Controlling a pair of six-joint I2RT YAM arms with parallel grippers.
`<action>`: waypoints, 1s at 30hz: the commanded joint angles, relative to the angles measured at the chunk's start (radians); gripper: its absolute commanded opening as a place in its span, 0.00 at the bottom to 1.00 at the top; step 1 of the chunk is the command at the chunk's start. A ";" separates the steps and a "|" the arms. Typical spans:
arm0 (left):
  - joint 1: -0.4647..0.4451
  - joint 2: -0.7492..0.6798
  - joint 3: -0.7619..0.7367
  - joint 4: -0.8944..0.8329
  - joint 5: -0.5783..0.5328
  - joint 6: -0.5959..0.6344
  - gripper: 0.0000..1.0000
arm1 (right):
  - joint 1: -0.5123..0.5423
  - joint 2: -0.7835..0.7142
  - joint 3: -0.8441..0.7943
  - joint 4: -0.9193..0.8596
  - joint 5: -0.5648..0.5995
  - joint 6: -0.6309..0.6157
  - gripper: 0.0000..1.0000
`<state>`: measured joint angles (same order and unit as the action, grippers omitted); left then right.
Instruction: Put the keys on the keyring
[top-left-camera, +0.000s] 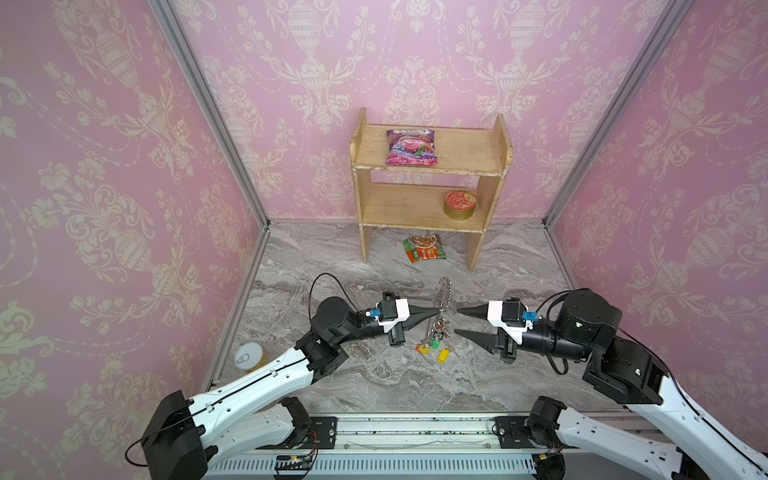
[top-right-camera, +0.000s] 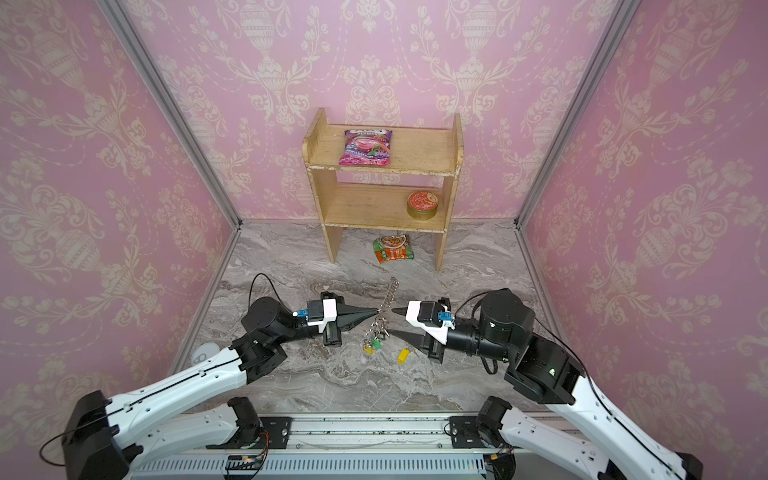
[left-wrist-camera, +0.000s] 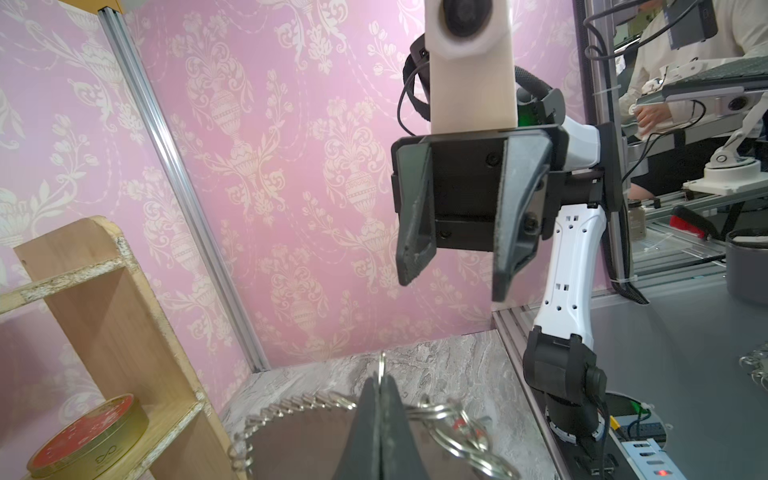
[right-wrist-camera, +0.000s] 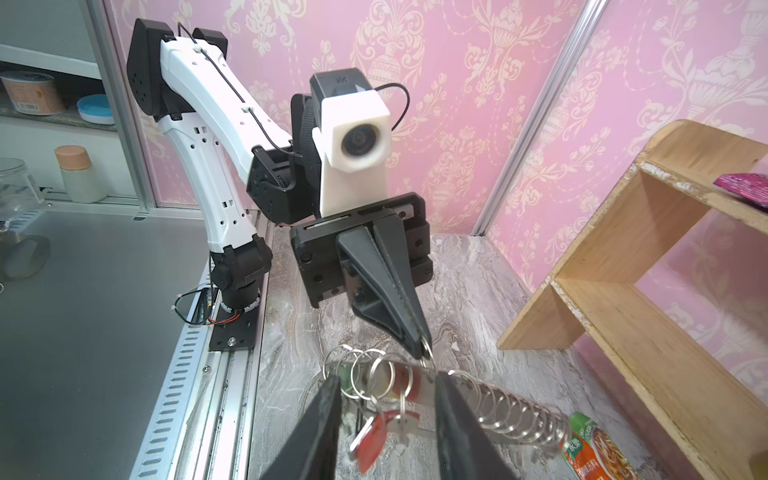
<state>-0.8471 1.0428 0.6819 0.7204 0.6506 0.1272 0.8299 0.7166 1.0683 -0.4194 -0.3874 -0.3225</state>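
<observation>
The keyring (top-left-camera: 444, 297) is held up off the marble table, edge-on in both top views, a flat band lined with silver loops (right-wrist-camera: 519, 415). My left gripper (top-left-camera: 438, 311) is shut on one of those loops, seen at its tip (left-wrist-camera: 380, 378). Keys hang under the band: one with a red tag (right-wrist-camera: 374, 436), one with a green tag (top-left-camera: 435, 343), one with a yellow tag (top-left-camera: 423, 349). Another yellow-tagged key (top-left-camera: 444, 355) lies apart on the table. My right gripper (top-left-camera: 456, 320) is open, its jaws standing just to the right of the band and hanging keys (right-wrist-camera: 386, 380).
A wooden shelf (top-left-camera: 430, 166) stands at the back with a pink snack bag (top-left-camera: 410, 146) on top and a round tin (top-left-camera: 459, 205) below. A green-orange packet (top-left-camera: 424, 248) lies before it. A can (top-left-camera: 248, 356) stands by the left wall.
</observation>
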 joint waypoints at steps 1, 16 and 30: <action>0.005 0.002 0.025 0.150 0.103 -0.066 0.00 | -0.020 -0.005 0.022 -0.010 0.006 0.003 0.37; 0.006 -0.047 0.035 0.068 0.192 0.001 0.00 | -0.093 0.114 0.094 -0.115 -0.306 0.024 0.32; 0.008 -0.049 0.042 0.080 0.221 -0.037 0.00 | -0.093 0.130 0.099 -0.145 -0.406 -0.006 0.25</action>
<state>-0.8471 1.0031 0.6876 0.7547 0.8452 0.1131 0.7406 0.8402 1.1400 -0.5377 -0.7521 -0.3141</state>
